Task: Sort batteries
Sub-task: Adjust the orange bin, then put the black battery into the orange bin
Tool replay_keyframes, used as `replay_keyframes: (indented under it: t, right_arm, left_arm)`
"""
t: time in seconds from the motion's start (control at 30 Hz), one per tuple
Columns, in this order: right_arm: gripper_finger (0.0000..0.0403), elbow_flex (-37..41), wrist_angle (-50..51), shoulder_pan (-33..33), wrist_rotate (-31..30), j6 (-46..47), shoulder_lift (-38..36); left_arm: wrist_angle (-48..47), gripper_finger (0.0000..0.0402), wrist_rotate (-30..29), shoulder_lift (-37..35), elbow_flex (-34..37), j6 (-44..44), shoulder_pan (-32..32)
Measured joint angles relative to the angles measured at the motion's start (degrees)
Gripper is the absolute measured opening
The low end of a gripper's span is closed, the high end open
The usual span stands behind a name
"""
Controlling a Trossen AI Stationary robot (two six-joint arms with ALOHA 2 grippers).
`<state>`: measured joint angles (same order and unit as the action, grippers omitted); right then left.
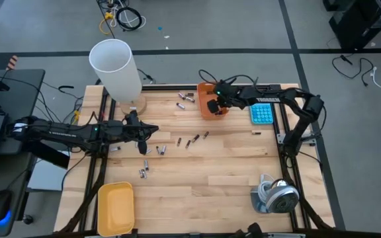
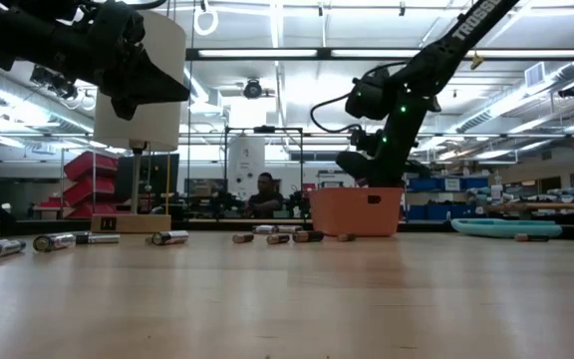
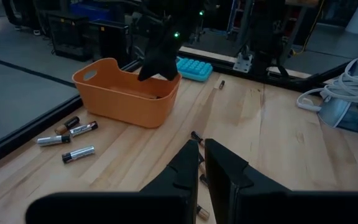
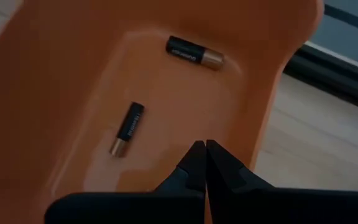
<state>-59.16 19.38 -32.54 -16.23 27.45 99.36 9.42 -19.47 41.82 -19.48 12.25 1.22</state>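
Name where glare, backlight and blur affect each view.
Low view: ceiling strip lights backlight the left gripper, leaving it in silhouette, and the near tabletop is soft. Right wrist view: right gripper fairly sharp, batteries in the orange bin blurred.

The high camera hangs above and looks straight down on the whole light wooden table (image 1: 217,172), from far enough that the grey floor shows on every side but the front. The low camera sits at the height of the table top and looks level across the boards into the room behind, very near the wood. The left wrist camera looks forward over the table, from a middle distance, toward the small orange plastic bin (image 3: 126,92). The right wrist camera looks steeply down into this same bin (image 4: 73,74) from very close. The bin appears in all four views: the high view (image 1: 207,109) and the low view (image 2: 357,211) share it too.
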Motion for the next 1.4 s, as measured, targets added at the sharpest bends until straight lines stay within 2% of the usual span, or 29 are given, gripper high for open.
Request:
replay_keyframes:
  t: [0.4,0.97,1.23,1.4]
  right_arm:
    - [0.0,0.0,5.5,-0.2,-6.6,2.3,-0.1]
    - [0.0,0.0,8.5,-0.1,-8.9,2.5,-0.8]
    - [0.0,0.0,9.3,2.2,-9.9,2.8,-6.9]
    - [0.0,0.0,15.6,7.3,-8.6,3.0,-13.0]
  left_arm:
    - [-0.1,0.003,0.0,0.0,0.0,0.0,0.0]
    - [-0.2,0.003,0.0,0.0,0.0,0.0,0.0]
    - [-0.1,0.003,0.0,0.0,0.0,0.0,0.0]
    - [-0.1,0.003,0.0,0.0,0.0,0.0,0.0]
